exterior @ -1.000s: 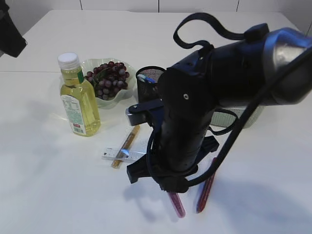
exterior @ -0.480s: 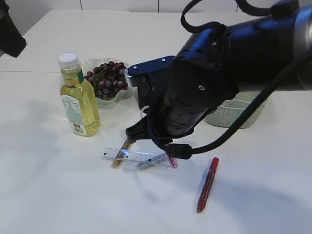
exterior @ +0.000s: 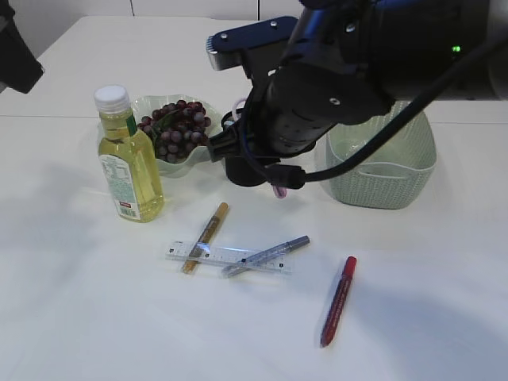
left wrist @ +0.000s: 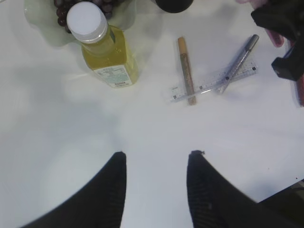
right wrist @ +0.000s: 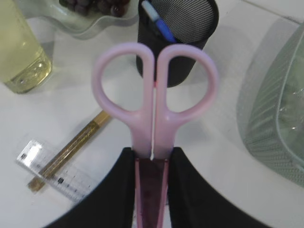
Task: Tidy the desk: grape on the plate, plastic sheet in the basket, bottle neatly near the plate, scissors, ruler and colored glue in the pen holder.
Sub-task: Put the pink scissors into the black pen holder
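My right gripper (right wrist: pixel 152 159) is shut on the blades of the pink scissors (right wrist: pixel 154 95), handles forward, held above the table just short of the black mesh pen holder (right wrist: pixel 178 33). Only the scissors' tip (exterior: pixel 279 190) and part of a handle show past the right arm in the exterior view. The clear ruler (exterior: pixel 226 256) lies flat under a gold glue pen (exterior: pixel 205 236) and a silver one (exterior: pixel 266 255); a red one (exterior: pixel 337 300) lies to the right. Purple grapes (exterior: pixel 175 131) fill the pale plate (exterior: pixel 139 107), and the bottle (exterior: pixel 129 159) stands beside it. My left gripper (left wrist: pixel 156 154) hovers open and holds nothing. A clear plastic sheet (right wrist: pixel 290 97) seems to lie in the basket (exterior: pixel 381 178).
A blue pen (right wrist: pixel 159 23) stands in the pen holder. The right arm (exterior: pixel 341 87) hangs over the table's middle and hides most of the holder from the exterior view. Bare white tabletop (exterior: pixel 95 317) stretches along the front left.
The right arm has risen from the table's front and swung back toward the pen holder, carrying the scissors. The silver glue pen has come into view. The left gripper is unchanged.
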